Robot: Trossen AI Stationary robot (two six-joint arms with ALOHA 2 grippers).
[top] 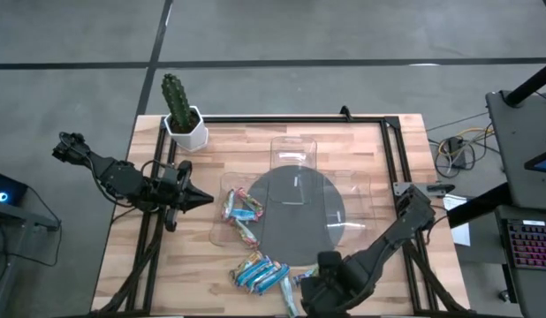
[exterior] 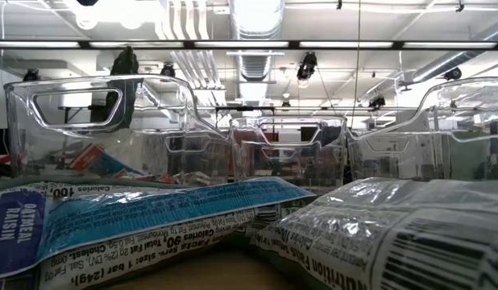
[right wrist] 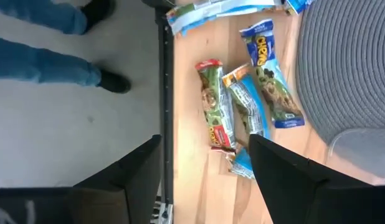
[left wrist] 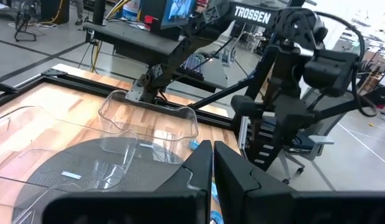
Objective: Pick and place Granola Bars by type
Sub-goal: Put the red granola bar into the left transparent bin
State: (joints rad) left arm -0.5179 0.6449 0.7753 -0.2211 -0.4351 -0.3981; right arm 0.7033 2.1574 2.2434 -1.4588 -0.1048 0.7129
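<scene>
Right gripper [right wrist: 205,165] is hanging with its fingers partly open and empty over the granola bars [right wrist: 242,106] lying loose at the table's [top: 123,256] near edge, just beside the round grey mat [top: 299,216]. Clear trays [top: 295,150] are standing on and around that mat, one already holding bars [top: 242,208], while the left gripper [top: 202,199], pressed shut, is waiting at the table's left side. Because the loose bars are overlapping, the fingers could be catching two at once or nudging one off the near edge.
</scene>
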